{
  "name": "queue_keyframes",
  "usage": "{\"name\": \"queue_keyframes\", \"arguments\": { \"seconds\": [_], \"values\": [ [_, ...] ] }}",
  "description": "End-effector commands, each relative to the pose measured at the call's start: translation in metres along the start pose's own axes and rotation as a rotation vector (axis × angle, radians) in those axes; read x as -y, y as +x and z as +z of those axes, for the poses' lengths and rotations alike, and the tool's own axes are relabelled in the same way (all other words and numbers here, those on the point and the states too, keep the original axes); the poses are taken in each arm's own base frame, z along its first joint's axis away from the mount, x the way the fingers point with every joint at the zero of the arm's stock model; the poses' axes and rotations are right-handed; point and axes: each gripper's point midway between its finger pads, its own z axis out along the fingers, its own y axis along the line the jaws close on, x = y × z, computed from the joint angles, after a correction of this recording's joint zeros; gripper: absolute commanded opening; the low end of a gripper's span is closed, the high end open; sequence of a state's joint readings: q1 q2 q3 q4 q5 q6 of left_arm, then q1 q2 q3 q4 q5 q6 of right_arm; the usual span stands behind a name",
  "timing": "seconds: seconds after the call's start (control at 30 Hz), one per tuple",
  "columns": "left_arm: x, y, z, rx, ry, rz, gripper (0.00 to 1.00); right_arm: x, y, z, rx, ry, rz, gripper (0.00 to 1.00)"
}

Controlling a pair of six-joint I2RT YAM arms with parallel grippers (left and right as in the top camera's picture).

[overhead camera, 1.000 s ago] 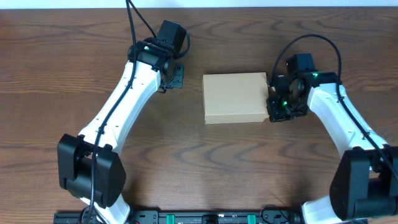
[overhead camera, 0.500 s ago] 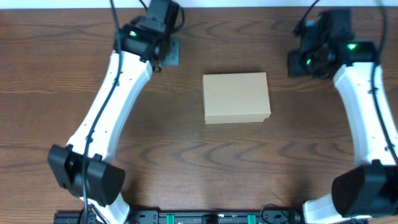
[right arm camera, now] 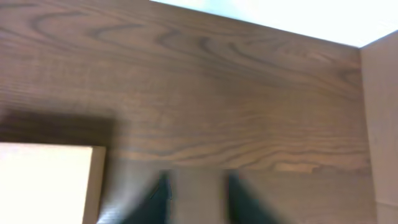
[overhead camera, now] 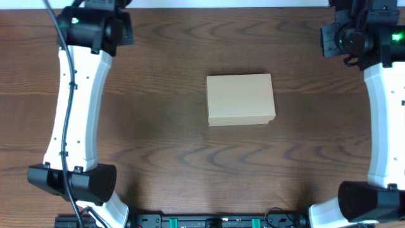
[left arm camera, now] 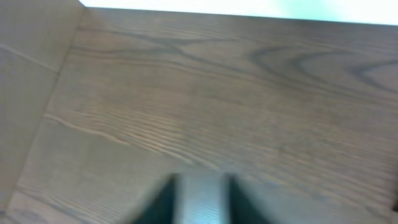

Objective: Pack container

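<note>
The container (overhead camera: 240,99), a plain tan cardboard box with its lid down, lies flat near the table's middle. My left gripper (overhead camera: 96,26) is at the far left corner, well away from it. In the left wrist view the left gripper (left arm camera: 199,190) is blurred, its two dark fingers (left arm camera: 160,200) apart with only wood grain between them. My right gripper (overhead camera: 345,37) is at the far right corner. In the right wrist view the right gripper (right arm camera: 196,190) is open and empty, with the container (right arm camera: 46,183) showing at the lower left, clear of the fingers (right arm camera: 239,200).
The dark wooden table (overhead camera: 164,139) ends at a white strip (overhead camera: 228,3) along the far edge. A light tan panel (left arm camera: 25,81) fills the left side of the left wrist view, and a similar tan panel (right arm camera: 380,124) lines the right side of the right wrist view.
Both arms have swung back from the container toward the far corners, the right one leaving the box's right edge. Both grippers have gone from shut to open. The container has not moved.
</note>
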State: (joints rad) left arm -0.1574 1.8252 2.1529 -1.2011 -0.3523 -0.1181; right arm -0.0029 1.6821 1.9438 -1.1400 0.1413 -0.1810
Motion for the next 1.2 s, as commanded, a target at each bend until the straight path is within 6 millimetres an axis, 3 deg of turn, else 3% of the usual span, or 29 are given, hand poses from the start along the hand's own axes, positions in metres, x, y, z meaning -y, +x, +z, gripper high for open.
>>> {"name": "queue_keyframes", "arguments": {
  "seconds": [0.0, 0.03, 0.07, 0.1, 1.17],
  "values": [
    [-0.0004, -0.0029, -0.0042, 0.011, 0.007, 0.001, 0.8, 0.0086, -0.0059, -0.004, 0.023, 0.036, -0.003, 0.72],
    [-0.0004, -0.0031, -0.0042, 0.011, 0.008, 0.001, 0.95, 0.0088, -0.0078, -0.004, 0.03, 0.036, -0.001, 0.85],
    [-0.0004, -0.003, -0.0042, 0.011, 0.007, 0.001, 0.95, 0.0085, -0.0095, -0.0041, 0.037, 0.036, -0.002, 0.96],
    [-0.0004, -0.0029, -0.0042, 0.011, 0.007, 0.002, 0.95, 0.0084, -0.0101, -0.0042, 0.039, 0.036, -0.001, 0.99],
    [-0.0003, -0.0027, -0.004, 0.01, 0.007, 0.002, 0.95, 0.0079, -0.0085, -0.004, 0.033, 0.035, -0.003, 0.99]
  ]
}}
